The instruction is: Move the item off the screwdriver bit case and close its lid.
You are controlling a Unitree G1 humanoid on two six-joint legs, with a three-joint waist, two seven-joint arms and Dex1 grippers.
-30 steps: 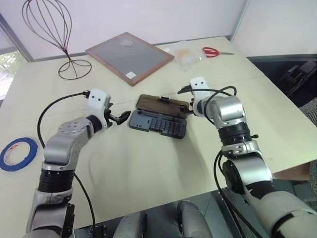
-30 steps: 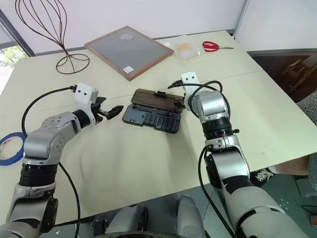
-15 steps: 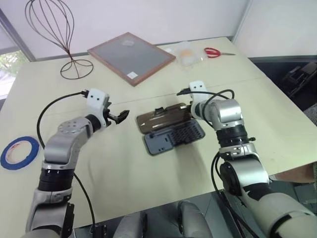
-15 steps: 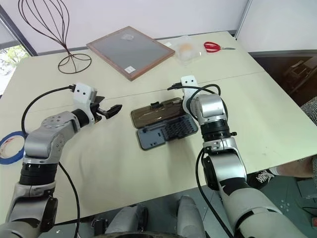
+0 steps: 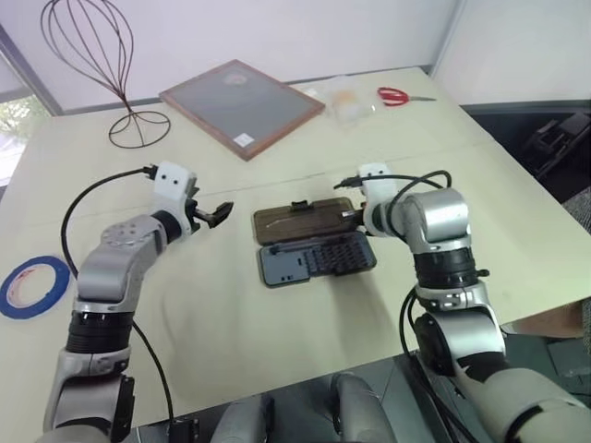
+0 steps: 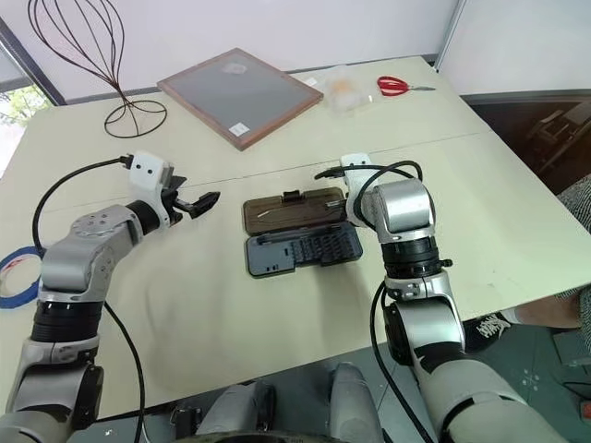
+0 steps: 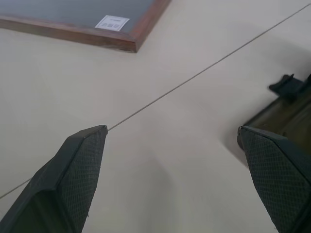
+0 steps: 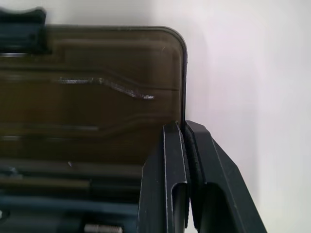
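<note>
The blue tape roll (image 5: pixel 34 286) lies off the open dark-grey bit case (image 5: pixel 315 259), near the tabletop's left edge. The smoky-brown plastic lid (image 5: pixel 303 222) remains to close; the right gripper (image 8: pixel 185 127) pinches its edge, and the left gripper (image 5: pixel 220 216) is spread wide and empty.

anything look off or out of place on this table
The dark grey screwdriver bit case lies open, its smoky-brown lid flat on the table. The blue tape roll sits far off near the table's left edge.
</note>
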